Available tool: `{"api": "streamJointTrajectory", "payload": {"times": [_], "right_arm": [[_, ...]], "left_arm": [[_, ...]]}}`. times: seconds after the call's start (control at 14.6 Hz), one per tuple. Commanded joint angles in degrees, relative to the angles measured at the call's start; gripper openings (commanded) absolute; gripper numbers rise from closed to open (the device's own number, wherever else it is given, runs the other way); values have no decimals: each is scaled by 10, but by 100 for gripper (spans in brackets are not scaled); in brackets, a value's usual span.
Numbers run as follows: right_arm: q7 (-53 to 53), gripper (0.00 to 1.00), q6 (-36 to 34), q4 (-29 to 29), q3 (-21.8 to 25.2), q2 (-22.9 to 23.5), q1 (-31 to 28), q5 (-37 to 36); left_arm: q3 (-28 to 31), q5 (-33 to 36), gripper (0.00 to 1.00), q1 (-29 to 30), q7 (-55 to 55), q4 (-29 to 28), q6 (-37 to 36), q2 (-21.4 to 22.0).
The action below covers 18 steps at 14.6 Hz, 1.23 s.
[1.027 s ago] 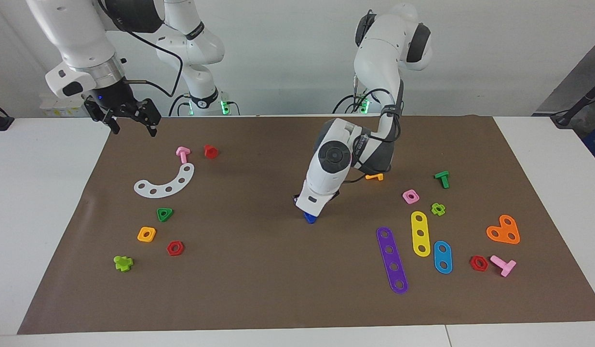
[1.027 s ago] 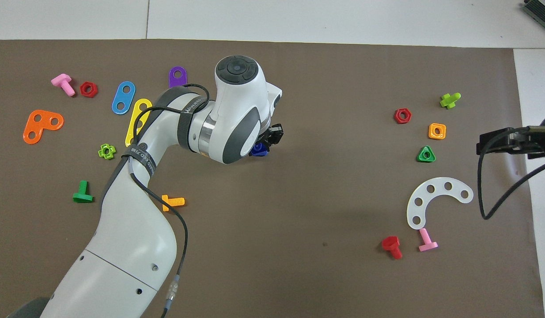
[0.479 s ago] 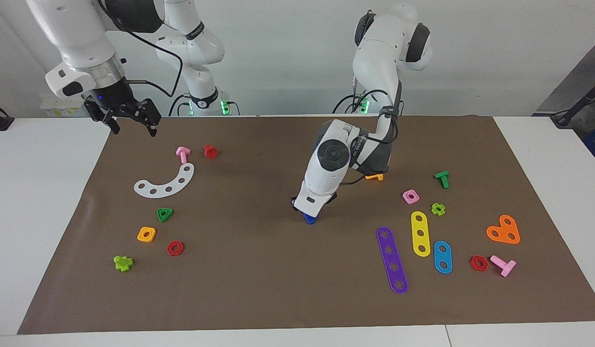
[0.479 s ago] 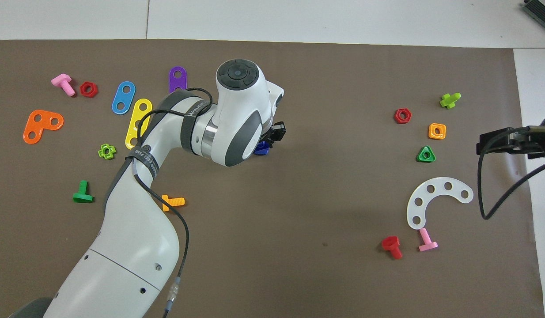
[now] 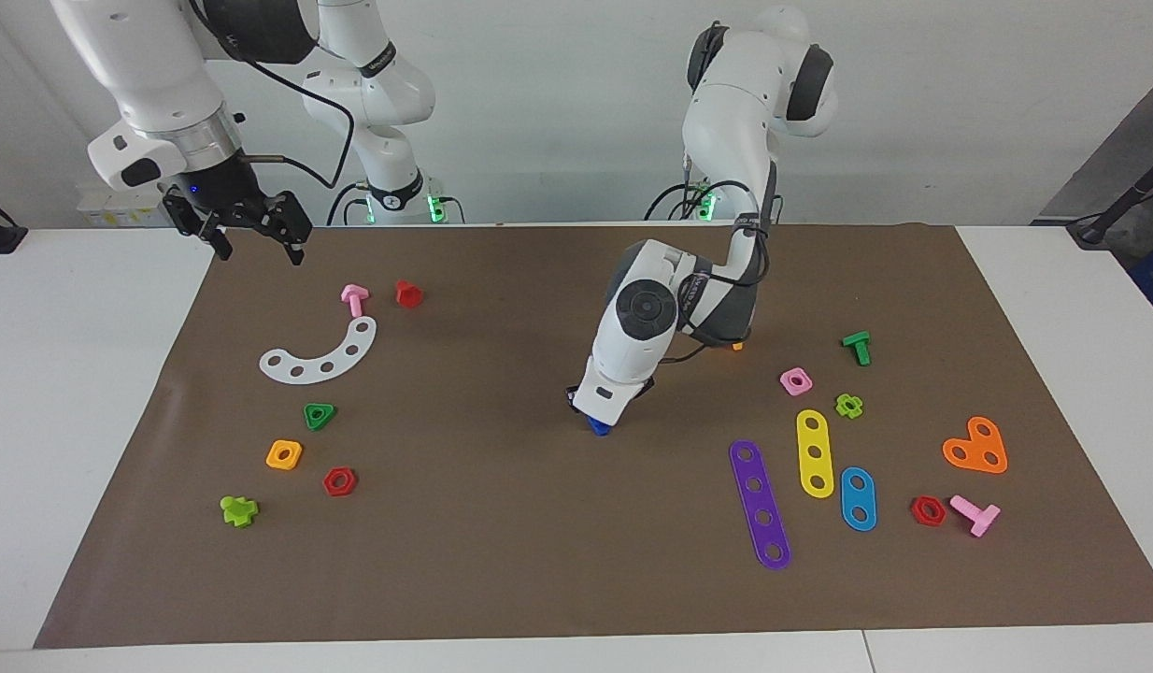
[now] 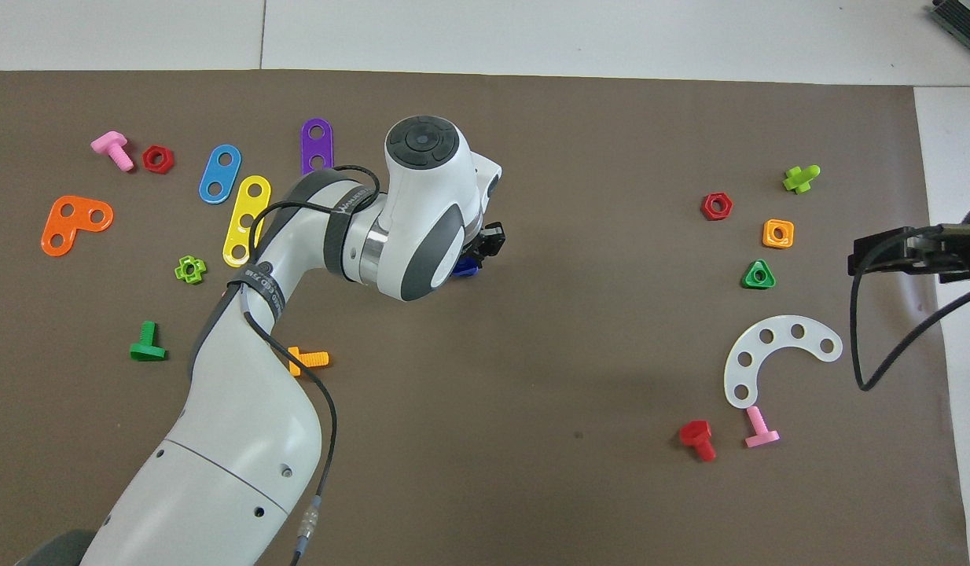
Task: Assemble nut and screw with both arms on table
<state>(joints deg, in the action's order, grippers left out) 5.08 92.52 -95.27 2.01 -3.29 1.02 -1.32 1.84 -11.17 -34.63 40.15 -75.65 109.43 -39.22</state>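
A small dark blue piece (image 5: 597,427) sits mid-mat on the brown mat (image 5: 502,542). My left gripper (image 5: 603,418) covers most of it, so I cannot tell nut from screw. The gripper reaches down onto it and holds it at the mat's surface. In the overhead view the blue piece (image 6: 464,268) peeks out beside the left gripper (image 6: 479,253). My right gripper (image 5: 259,248) waits, open and empty, above the mat's edge at the right arm's end. It also shows in the overhead view (image 6: 874,253).
Toward the right arm's end lie a pink bolt (image 5: 354,299), a red bolt (image 5: 408,293), a white arc plate (image 5: 322,355) and an orange-yellow nut (image 5: 284,454). Toward the left arm's end lie a pink nut (image 5: 796,380), a green bolt (image 5: 857,347) and a purple strip (image 5: 760,505).
My left arm's elbow and wrist have shifted slightly toward the right arm's end. The blue piece moved a little with the gripper. The right arm has not moved.
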Motion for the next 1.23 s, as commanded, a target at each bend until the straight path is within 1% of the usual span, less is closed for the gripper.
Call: {"api": "streamJointTrajectory", "payload": {"times": [0.0, 0.21, 0.27, 0.41, 0.55, 0.75, 0.96, 1.1, 1.16], "right_arm": [[5, 100, -4, -8, -2, -11, -3, 7], [5, 100, -4, -8, -2, -11, -3, 6], [5, 100, -4, -8, -2, -10, -3, 6], [5, 100, -4, -9, -2, -10, -3, 6], [5, 100, -4, -8, -2, -11, -3, 7], [5, 100, -4, -8, -2, -10, -3, 6], [5, 100, -4, -8, -2, -10, -3, 7], [5, 100, -4, -8, -2, -11, -3, 6], [5, 100, -4, -8, -2, -11, -3, 7]], "left_arm": [[11, -3, 100, -13, 6, -25, 12, 20], [14, -5, 100, -9, 5, -9, -5, 20], [18, -4, 100, -4, 5, -4, -16, 26], [30, -3, 100, 18, 4, 2, -37, 68], [31, -2, 100, 54, -12, -7, -44, 127], [31, 21, 100, 125, -107, -29, -108, 188], [31, 61, 100, 196, -221, -50, -149, 222], [31, 68, 100, 240, -308, -60, -170, 241], [31, 68, 100, 260, -334, -63, -172, 251]]}}
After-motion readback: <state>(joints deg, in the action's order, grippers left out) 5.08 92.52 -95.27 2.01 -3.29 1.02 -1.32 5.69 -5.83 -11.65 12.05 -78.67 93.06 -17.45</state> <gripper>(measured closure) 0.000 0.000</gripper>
